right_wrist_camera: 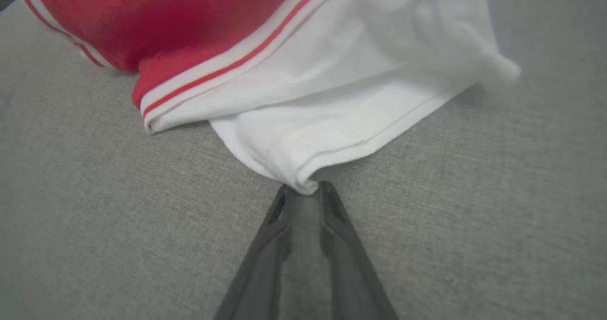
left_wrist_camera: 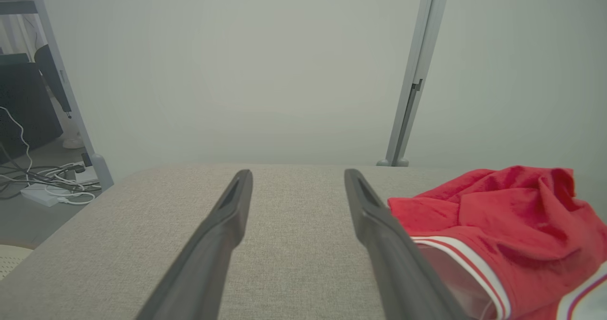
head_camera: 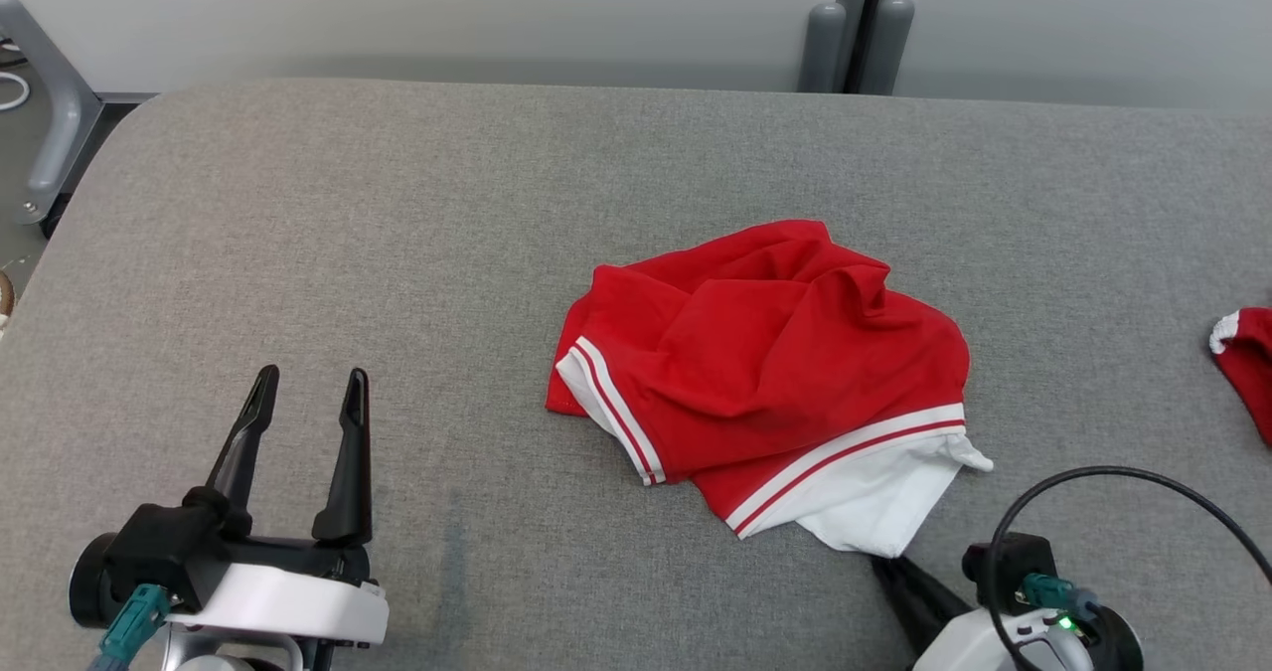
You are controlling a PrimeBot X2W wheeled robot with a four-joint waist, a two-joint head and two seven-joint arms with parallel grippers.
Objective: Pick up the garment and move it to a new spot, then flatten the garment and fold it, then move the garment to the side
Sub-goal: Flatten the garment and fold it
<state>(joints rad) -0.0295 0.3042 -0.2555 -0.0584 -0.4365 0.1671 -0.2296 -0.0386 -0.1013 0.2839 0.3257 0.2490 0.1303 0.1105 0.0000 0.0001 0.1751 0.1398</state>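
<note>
A crumpled red garment point(head_camera: 775, 363) with white bands and a white hem lies right of centre on the grey padded table point(head_camera: 397, 253). My right gripper point(head_camera: 887, 560) reaches the hem's near corner from the lower right. In the right wrist view its fingers stand nearly together, closing on the garment point(right_wrist_camera: 332, 73), with the tip of the white corner at the right gripper's fingertips, not yet pinched. My left gripper point(head_camera: 312, 378) rests open over bare table at the lower left, well left of the cloth. In the left wrist view the garment point(left_wrist_camera: 512, 215) lies just right of the left gripper point(left_wrist_camera: 298, 173).
Another red and white piece of cloth point(head_camera: 1247, 353) lies at the table's right edge. A grey post point(head_camera: 855, 35) stands behind the far edge before a pale wall. A metal frame leg point(head_camera: 60, 104) and floor cables point(left_wrist_camera: 47, 187) lie off the table's left side.
</note>
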